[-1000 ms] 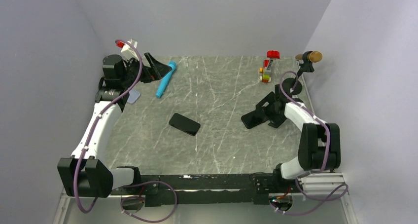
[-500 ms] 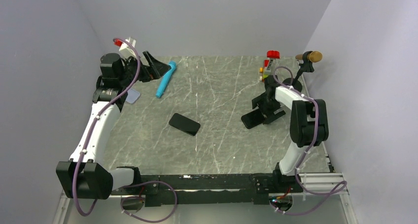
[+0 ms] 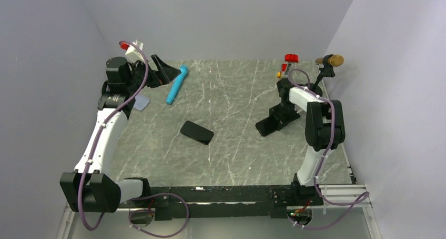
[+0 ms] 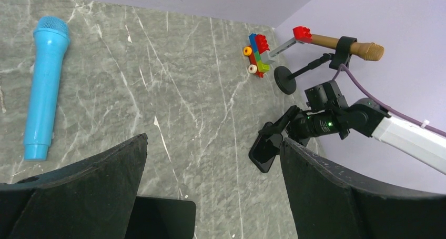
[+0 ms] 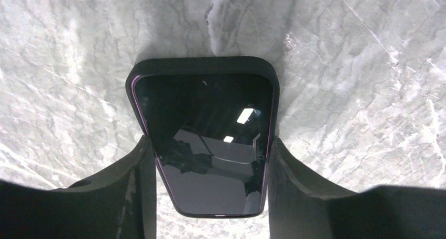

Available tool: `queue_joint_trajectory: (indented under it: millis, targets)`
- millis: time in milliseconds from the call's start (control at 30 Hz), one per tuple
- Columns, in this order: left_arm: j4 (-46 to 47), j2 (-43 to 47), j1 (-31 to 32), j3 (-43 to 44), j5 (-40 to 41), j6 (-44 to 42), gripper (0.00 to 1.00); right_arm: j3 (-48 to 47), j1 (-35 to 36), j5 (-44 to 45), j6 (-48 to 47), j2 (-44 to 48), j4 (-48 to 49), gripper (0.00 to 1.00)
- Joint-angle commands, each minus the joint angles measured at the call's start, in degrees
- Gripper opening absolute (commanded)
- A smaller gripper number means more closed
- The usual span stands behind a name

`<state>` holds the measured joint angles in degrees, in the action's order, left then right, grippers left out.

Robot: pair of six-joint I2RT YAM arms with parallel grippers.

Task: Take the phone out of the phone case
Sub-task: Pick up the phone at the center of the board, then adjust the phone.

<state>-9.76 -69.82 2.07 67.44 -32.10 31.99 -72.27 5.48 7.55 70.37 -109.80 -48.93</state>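
At mid-table we see a flat black phone (image 3: 197, 132) lying free; right of it the right gripper (image 3: 267, 126) is clamped on a dark-rimmed black phone (image 5: 205, 139), tilted on the grey marbled tabletop (image 3: 231, 91). Farther back, the thin pale blue-grey translucent phone case (image 3: 141, 102) lies at the left edge, the left gripper (image 4: 213, 144) spread wide beside a blue toy microphone (image 4: 46, 86).

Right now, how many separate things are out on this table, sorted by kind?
Black phones: 2, the middle phone and the held phone between the right fingers
Microphones: 2, the blue microphone and the brown microphone
Phone case: 1
Brick toy: 1
Total: 6
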Motion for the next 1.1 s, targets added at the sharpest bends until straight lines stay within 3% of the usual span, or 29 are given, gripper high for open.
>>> queue_joint_trajectory:
  millis: [0,100,167,267,467,600,767,900,1067]
  targets:
    - [1.3,0.8,0.1,1.5,0.7,-0.9,0.99,8.6,1.6,3.5,0.9,-0.3,3.6,0.33]
    - [1.0,-0.5,0.2,1.8,0.4,-0.9,0.99,13.3,2.3,2.5,-3.6,6.0,11.0,0.17]
    - [1.6,-0.9,0.4,1.3,0.2,-0.5,0.99,17.6,3.2,1.9,-6.5,11.2,17.9,0.0]
    - [-0.3,-0.9,1.9,2.4,2.3,-2.6,1.0,26.5,5.1,-1.2,-8.6,20.0,30.9,0.0]
    - [-5.7,-2.0,8.5,3.5,3.8,-4.8,1.0,29.8,7.6,0.4,-15.0,29.4,36.0,0.0]
    - [-3.4,2.1,12.5,-5.0,1.3,-3.1,0.99,31.7,9.9,-2.5,-18.9,34.9,42.7,0.0]
    - [2.0,7.7,19.0,-17.5,-0.3,-0.3,0.97,31.6,12.5,-14.8,-12.8,32.8,47.9,0.0]
    - [3.4,7.0,24.7,-22.4,4.6,0.8,0.96,34.1,16.2,-13.7,-8.2,34.3,54.2,0.0]
    - [4.9,1.8,32.5,-21.3,8.8,0.1,0.96,33.9,20.3,-12.8,-6.0,37.0,55.2,0.0]
